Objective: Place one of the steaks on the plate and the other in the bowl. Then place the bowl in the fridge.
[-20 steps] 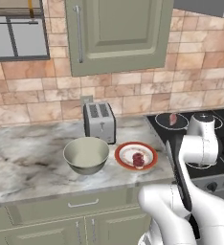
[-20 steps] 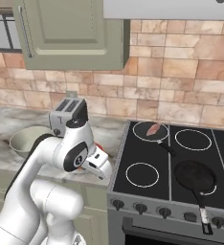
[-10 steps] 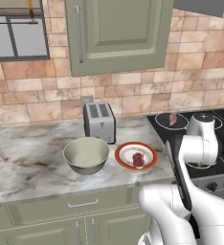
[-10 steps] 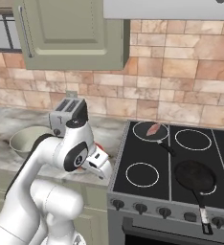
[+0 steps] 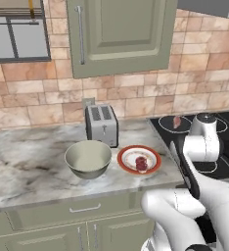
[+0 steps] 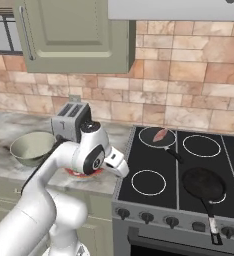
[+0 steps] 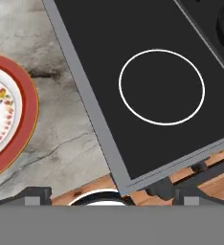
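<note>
Your claw [image 6: 120, 166] is hanging with its jaws spread fully wide and nothing between them, hovering over the seam where the marble counter [image 5: 33, 162] meets the black stovetop [image 6: 189, 170]. In the hand view it is looking down at the front-left burner ring [image 7: 162, 87], with the plate's orange-red rim [image 7: 24, 139] just off to one side.

The darker, rounder steak [image 5: 141, 162] is already lying on the plate [image 5: 153, 154], so that half looks done. The bowl [image 5: 88, 158] is sitting just beside the plate on the counter, in front of the toaster [image 5: 102, 125], and is showing nothing inside.

What you are probably going for now is the lighter, elongated steak [image 6: 162, 134]. It is resting in the small pan [image 6: 156, 136] on the back-left burner, beyond the claw and toward the brick wall, directly behind the ring you are looking down at. Its long axis is running diagonally across the pan, so you will likely be turning the wrist to close across its narrow width

A second, dark skillet [image 6: 204, 184] is sitting on the front burner further right, away from your line
</note>
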Tool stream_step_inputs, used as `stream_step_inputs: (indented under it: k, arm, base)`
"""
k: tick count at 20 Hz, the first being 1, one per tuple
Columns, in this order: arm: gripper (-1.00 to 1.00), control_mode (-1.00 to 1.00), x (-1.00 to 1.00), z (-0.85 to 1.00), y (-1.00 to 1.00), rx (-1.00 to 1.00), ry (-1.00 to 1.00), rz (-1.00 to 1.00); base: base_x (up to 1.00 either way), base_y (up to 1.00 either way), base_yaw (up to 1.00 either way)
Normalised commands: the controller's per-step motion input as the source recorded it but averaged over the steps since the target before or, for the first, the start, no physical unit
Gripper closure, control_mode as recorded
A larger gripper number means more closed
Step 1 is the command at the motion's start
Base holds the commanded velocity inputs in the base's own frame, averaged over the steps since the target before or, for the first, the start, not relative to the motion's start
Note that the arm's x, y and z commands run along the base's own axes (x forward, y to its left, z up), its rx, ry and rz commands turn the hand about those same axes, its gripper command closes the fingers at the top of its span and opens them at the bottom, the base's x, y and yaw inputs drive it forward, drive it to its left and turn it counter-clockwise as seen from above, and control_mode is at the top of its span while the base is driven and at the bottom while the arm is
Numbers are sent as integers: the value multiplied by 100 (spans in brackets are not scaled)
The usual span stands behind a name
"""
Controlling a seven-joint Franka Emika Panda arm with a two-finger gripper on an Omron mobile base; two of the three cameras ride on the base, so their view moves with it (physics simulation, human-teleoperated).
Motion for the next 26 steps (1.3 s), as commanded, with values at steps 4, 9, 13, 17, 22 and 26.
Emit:
stream_step_inputs:
  k: [4, 9, 13, 17, 22, 26]
  arm:
    - [-100, -100, 100, 60, -42, 0, 3, 0]
    - [-100, -100, 100, 1, -49, 2, 9, 1]
    - [-100, -100, 99, 2, -60, 6, 6, 2]
    - [-100, -100, 95, 0, -52, 8, 0, 2]
    - [-100, -100, 86, 0, -51, 4, 5, 2]
    - [-100, -100, 35, 0, -20, 0, 2, 6]
  base:
    - [0, 0, 0]
    - [0, 0, 0]
    - [0, 0, 0]
    - [0, 0, 0]
    - [0, 0, 0]
    - [0, 0, 0]
